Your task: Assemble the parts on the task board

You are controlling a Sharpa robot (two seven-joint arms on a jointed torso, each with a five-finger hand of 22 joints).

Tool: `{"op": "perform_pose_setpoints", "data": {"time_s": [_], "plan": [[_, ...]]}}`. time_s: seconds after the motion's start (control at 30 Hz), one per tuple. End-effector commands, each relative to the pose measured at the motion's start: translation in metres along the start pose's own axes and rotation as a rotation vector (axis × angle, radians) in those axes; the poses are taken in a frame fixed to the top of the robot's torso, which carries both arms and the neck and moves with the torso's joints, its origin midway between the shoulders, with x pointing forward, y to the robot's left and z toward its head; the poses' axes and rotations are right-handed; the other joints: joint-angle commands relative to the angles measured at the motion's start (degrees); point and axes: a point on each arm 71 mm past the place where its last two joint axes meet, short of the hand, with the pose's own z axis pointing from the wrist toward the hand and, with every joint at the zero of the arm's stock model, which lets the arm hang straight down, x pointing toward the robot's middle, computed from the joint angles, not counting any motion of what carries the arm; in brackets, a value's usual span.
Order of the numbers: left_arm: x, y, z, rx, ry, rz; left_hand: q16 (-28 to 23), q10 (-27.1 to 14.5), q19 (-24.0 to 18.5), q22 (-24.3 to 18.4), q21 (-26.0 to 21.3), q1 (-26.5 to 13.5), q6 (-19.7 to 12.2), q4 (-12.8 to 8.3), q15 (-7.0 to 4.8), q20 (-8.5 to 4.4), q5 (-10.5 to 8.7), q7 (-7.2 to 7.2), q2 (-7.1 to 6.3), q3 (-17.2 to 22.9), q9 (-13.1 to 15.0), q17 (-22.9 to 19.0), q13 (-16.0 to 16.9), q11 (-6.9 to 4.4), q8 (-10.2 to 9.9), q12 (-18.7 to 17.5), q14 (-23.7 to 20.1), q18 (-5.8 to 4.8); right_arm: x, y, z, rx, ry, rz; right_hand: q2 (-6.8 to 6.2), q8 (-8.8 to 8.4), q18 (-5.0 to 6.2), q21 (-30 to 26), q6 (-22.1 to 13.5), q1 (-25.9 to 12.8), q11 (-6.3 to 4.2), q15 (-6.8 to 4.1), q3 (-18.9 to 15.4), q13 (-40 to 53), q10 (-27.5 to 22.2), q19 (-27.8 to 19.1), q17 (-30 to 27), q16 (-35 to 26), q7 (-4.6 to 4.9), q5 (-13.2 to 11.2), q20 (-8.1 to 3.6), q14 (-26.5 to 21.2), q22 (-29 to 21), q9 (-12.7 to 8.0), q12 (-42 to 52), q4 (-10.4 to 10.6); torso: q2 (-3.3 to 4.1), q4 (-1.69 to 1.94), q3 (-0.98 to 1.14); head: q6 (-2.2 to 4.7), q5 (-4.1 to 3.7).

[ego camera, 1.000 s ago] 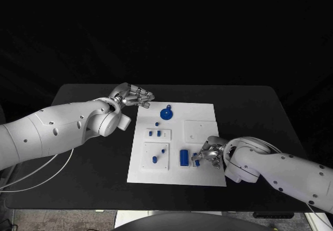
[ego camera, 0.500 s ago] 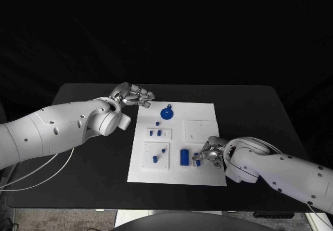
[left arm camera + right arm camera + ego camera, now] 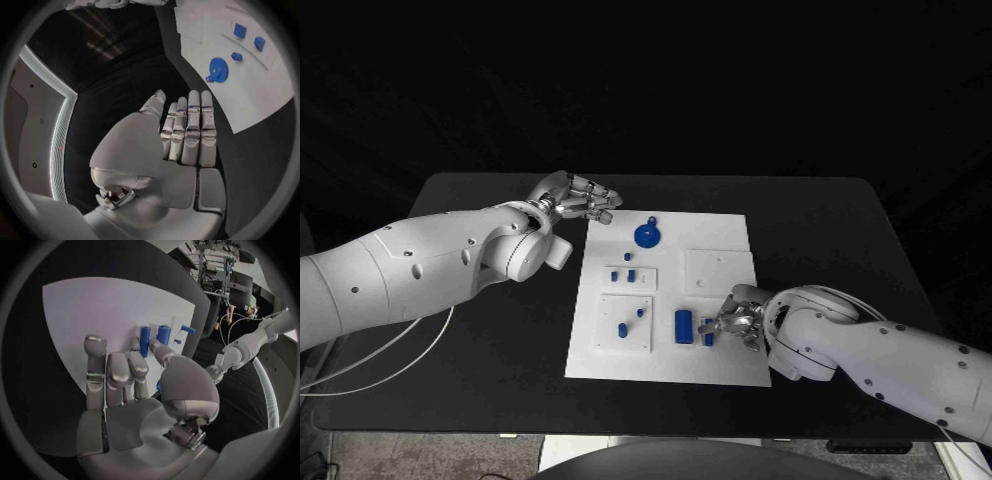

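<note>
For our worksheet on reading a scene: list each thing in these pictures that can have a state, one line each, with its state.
Left hand: holds nothing, fingers straight, at the task board's far left corner.
Right hand: low over the board, fingers at a small blue part; a grip cannot be told.
Blue gear: lying flat on the board.
Long blue block: on the board, untouched.
Task board: flat on the black table.

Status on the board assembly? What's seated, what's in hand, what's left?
Looks partly done: two small blue pieces stand in their plate and two pegs in the one below. In hand: the right hand is at a small blue part beside the blue block; whether it grips it is unclear. Left: the blue gear lies loose on the white board. Left hand holds nothing.
</note>
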Motion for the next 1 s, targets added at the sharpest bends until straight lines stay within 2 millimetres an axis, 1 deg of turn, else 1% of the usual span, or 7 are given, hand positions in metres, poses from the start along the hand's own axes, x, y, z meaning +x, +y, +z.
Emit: {"op": "perform_pose_setpoints", "data": {"time_s": [0.03,0.23,0.27,0.33,0.5,0.87,1.0], "plan": [[0.0019,-0.0012,0.0002,0.003,0.014,-0.008,-0.14,-0.33,0.41,-0.06,0.32,0.04,-0.45,0.34,0.34,-0.05,0.28,0.07,0.42,0.08,0.06,0.07,0.06,-0.08,-0.07,0.28,-0.19,-0.65,0.0026,0.0026,-0.0003,-0.014,0.011,-0.012,-1.19,0.17,-0.79,0.13,0.43,-0.37,-0.15,-0.44,-0.73,-0.07,0.11,2.2,-0.1,0.11,0.23,-0.29,-0.42,0.1,3.67,-0.15,-0.15,1.66,0.0,-0.03,-0.02,-0.02,0.06],[0.0015,-0.0008,0.0001,-0.001,0.014,-0.008,-0.14,-0.34,0.43,-0.32,0.34,0.09,-0.45,0.53,0.35,-0.05,0.27,0.07,0.42,-0.02,0.06,0.08,0.05,-0.06,-0.08,0.28,-0.2,-0.66,0.0021,0.003,-0.0004,-0.023,0.001,-0.002,-5.37,0.21,-0.85,0.14,0.95,-1.42,-0.11,-0.51,-0.57,-0.06,0.17,2.23,-0.03,0.09,0.39,-0.52,-0.55,0.07,3.67,-0.64,-0.31,7.61,0.0,0.02,-0.01,0.04,0.14],[0.0013,-0.0007,0.0001,-0.002,0.014,-0.008,-0.14,-0.34,0.43,-0.32,0.34,0.09,-0.45,0.53,0.35,-0.05,0.27,0.07,0.42,-0.02,0.06,0.08,0.05,-0.06,-0.08,0.28,-0.2,-0.66,0.0018,0.0029,-0.0004,-0.024,-0.001,0.0,-6.74,0.21,-0.9,0.06,1.12,-0.46,-0.15,-0.59,0.03,-0.03,0.18,2.25,0.08,0.11,0.43,-0.55,-0.64,0.07,3.66,-0.94,-0.46,10.28,0.0,0.0,0.0,0.09,0.14],[0.0011,-0.0005,0.0001,-0.002,0.012,-0.007,-0.14,-0.34,0.43,-0.32,0.34,0.09,-0.45,0.53,0.35,-0.05,0.27,0.07,0.42,-0.02,0.06,0.08,0.05,-0.06,-0.08,0.28,-0.2,-0.66,0.0015,0.0028,-0.0004,-0.026,-0.005,0.002,-7.02,0.22,-0.92,0.1,1.16,-0.84,-0.13,-0.57,-0.79,-0.01,0.21,2.27,0.06,0.04,0.45,-0.56,-0.66,0.04,3.67,-1.0,-0.48,10.79,0.01,-0.01,0.0,0.07,0.16],[0.0008,-0.0004,0.0001,-0.003,0.011,-0.007,-0.13,-0.35,0.45,-0.37,0.35,0.09,-0.45,0.59,0.35,-0.04,0.28,0.06,0.46,-0.04,0.06,0.09,0.05,-0.07,-0.07,0.28,-0.19,-0.66,0.0007,0.0026,-0.0008,-0.033,-0.013,0.008,-6.89,0.21,-0.97,-0.06,1.2,0.38,-0.14,-0.61,-2.39,0.12,0.26,2.27,0.14,-0.08,0.47,-0.56,-0.73,0.07,3.65,-1.39,-0.69,12.51,-0.01,-0.01,-0.03,0.1,0.25],[0.0003,-0.0002,0.0,-0.004,0.009,-0.006,-0.13,-0.35,0.45,-0.37,0.35,0.09,-0.45,0.59,0.35,-0.04,0.28,0.06,0.46,-0.04,0.06,0.09,0.05,-0.07,-0.07,0.28,-0.19,-0.66,-0.0019,0.0003,-0.0021,-0.045,-0.032,0.019,-6.07,0.21,-0.98,-0.16,1.23,1.43,-0.2,-0.65,-1.74,0.29,0.33,2.3,0.21,-0.21,0.4,-0.56,-0.77,0.09,3.64,-1.59,-0.78,11.79,0.02,-0.01,0.0,0.2,0.4],[0.0003,-0.0001,-0.0002,-0.006,0.009,-0.007,-0.14,-0.34,0.48,-0.47,0.37,0.21,-0.44,0.63,0.34,-0.05,0.31,0.06,0.55,0.02,0.06,0.09,0.05,-0.08,-0.07,0.28,-0.2,-0.65,-0.0031,-0.0014,-0.002,-0.049,-0.036,0.029,-3.34,0.17,-0.99,-0.23,0.94,3.19,-0.28,-0.7,-0.8,0.31,0.34,2.29,0.19,-0.28,0.3,-0.56,-0.79,0.09,3.62,-1.64,-0.84,9.77,0.0,-0.01,0.0,0.21,0.39]]}}
